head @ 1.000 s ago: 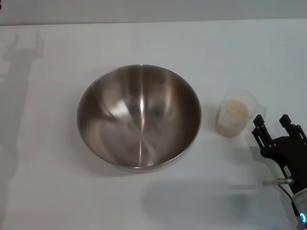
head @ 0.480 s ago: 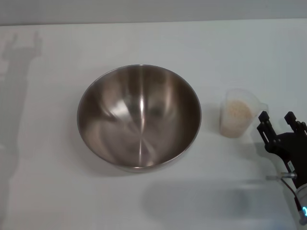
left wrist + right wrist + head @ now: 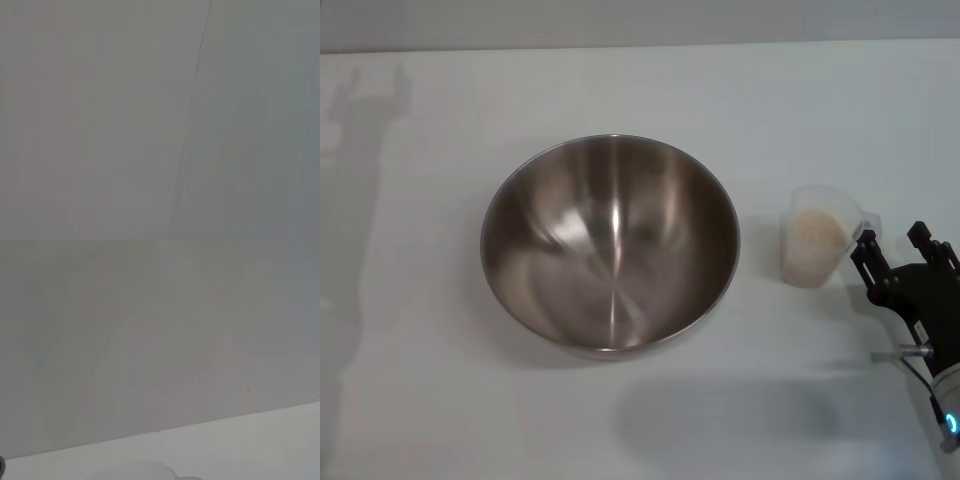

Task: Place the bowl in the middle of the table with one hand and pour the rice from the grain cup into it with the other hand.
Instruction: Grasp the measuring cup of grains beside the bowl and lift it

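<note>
The stainless-steel mixing bowl (image 3: 610,245) sits empty mid-counter (image 3: 440,400). To its right stands the grain cup (image 3: 817,236), upright and holding rice (image 3: 816,231). The right hand (image 3: 892,251) is just beside the cup, fingers spread and gripping nothing.

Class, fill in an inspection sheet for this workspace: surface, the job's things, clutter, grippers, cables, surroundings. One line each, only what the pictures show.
Surface: white table, matte, with shadows at its left and near edge.
Job's things: bowl upright mid-table, no rice seen inside; grain cup upright to its right, apart from it, holding rice.
Clutter: nothing seen.
Grippers: right gripper beside the cup's right side, fingers open, one finger by the cup's rim; contact cannot be told. Left gripper not in view.
Cables: thin wire along the right wrist.
Surroundings: plain grey wall behind the table.
</note>
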